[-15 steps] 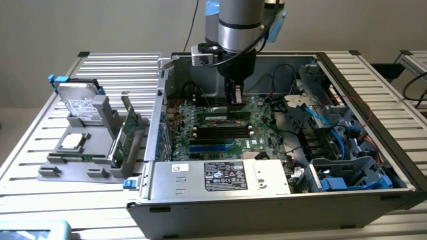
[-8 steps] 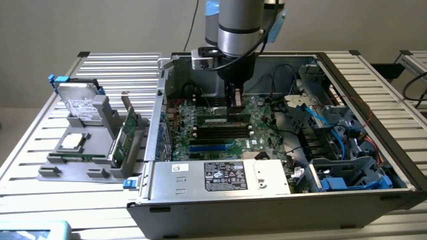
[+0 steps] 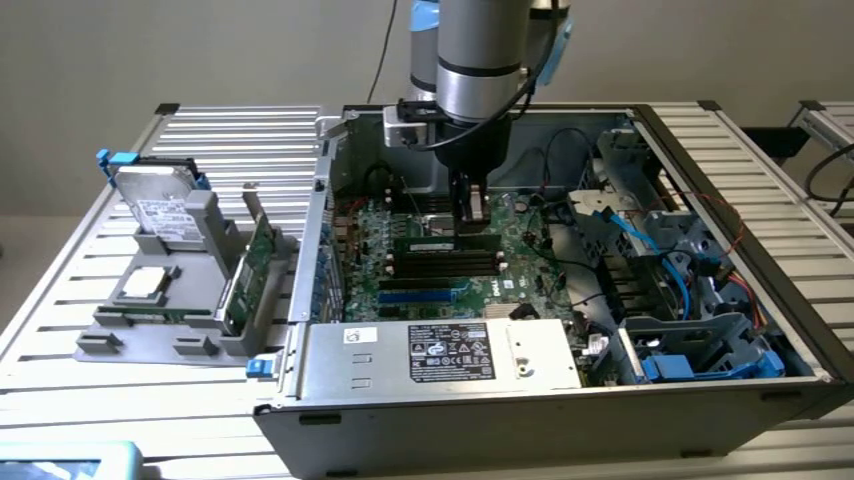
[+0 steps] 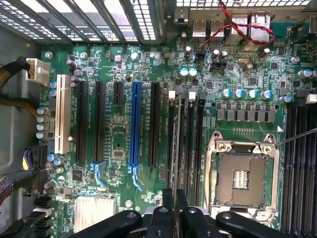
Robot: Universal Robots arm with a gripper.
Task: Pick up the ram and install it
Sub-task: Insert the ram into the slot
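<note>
Green and thin, the ram (image 4: 176, 144) stands edge-on straight below the pincer (image 4: 174, 208), which is clenched on its upper edge. Its long axis runs parallel to the 4 black memory slots (image 4: 199, 148), apparently at the end one, on the motherboard (image 4: 119, 144).

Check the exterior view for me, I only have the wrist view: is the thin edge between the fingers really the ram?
Observer: Yes. Side-on, the ram is a green stick with a pale label, right under the gripper.
Operator: Is it over the slots?
Observer: It lies along the black slots. I cannot tell whether it is seated.
Operator: And off to the side?
Observer: A hard drive and a green card stand in a grey holder on the exterior view's left.
</note>
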